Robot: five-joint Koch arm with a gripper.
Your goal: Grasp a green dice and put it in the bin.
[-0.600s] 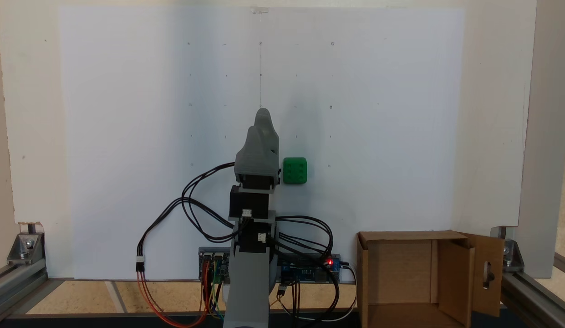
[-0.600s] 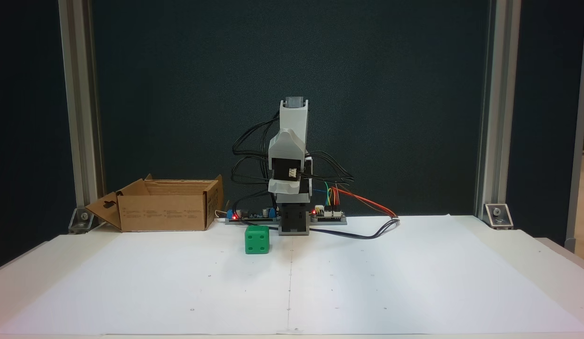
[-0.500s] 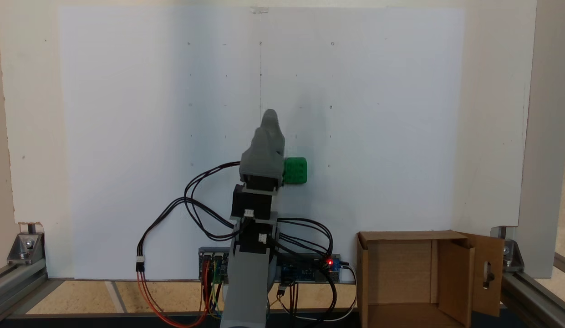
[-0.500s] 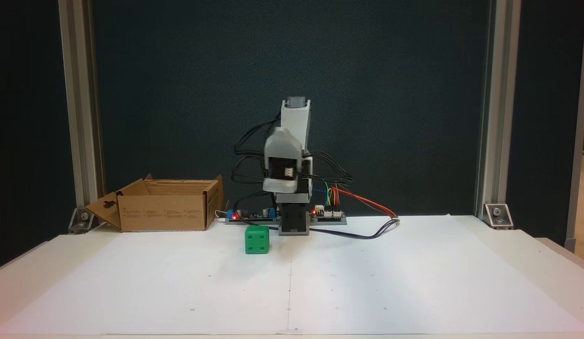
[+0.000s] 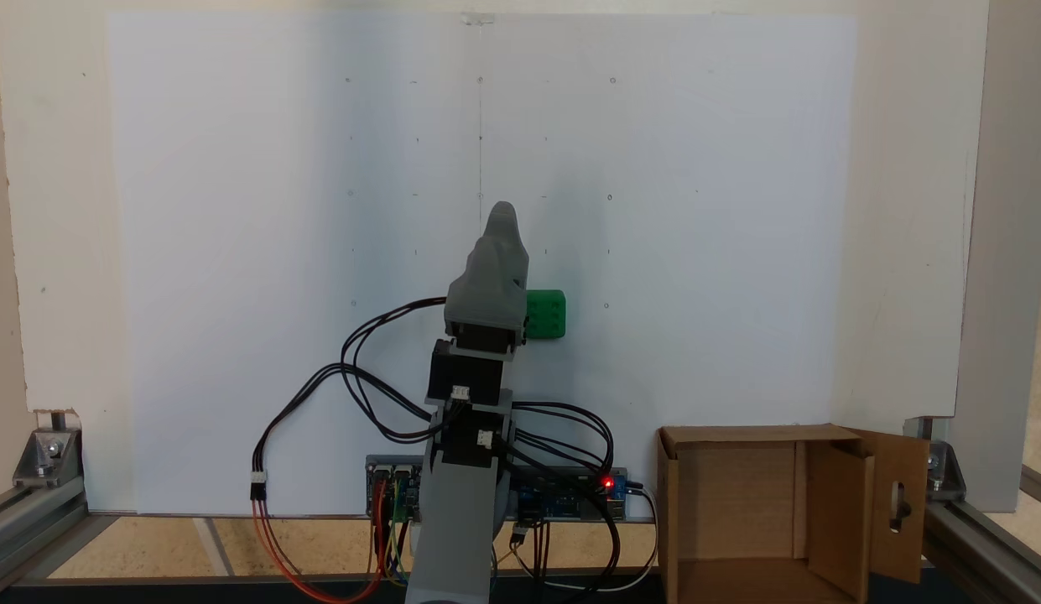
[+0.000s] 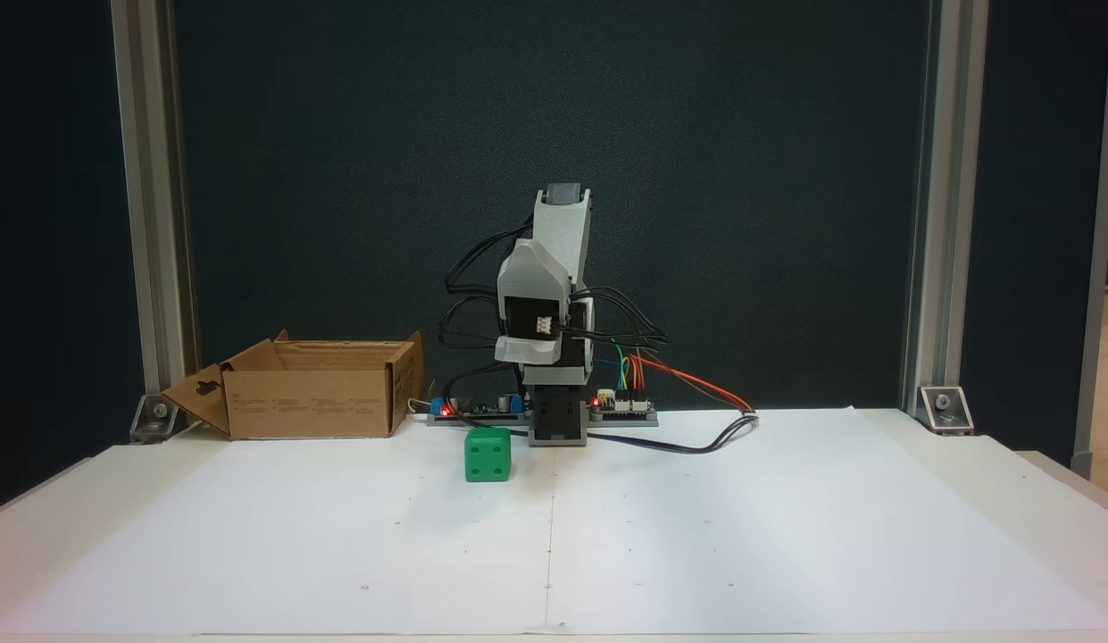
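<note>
While the green dice (image 5: 546,315) rests unmoved on the white paper sheet (image 5: 235,252), just in front of the arm's base, the folded arm is seen rotated slightly toward it compared with the pictures from half a second earlier: in the fixed view from above and behind the base, the grey gripper (image 5: 502,220) has swung to the right so that its housing now overlaps the dice's left edge, where a clear gap was visible before. In the fixed view facing the arm, the same turn is shown as a small shift of the gripper (image 6: 529,350) housing to the left, toward the dice (image 6: 487,455), while the arm is held high and well above the table. Whether the jaws are spread or pressed together cannot be told, since they lie one behind the other or are hidden in both fixed views. The cardboard box (image 5: 738,503) serving as the bin stands open beside the base, well apart from the dice. The change is judged to be the opening of the approach; descent and grasp are not yet done.
</note>
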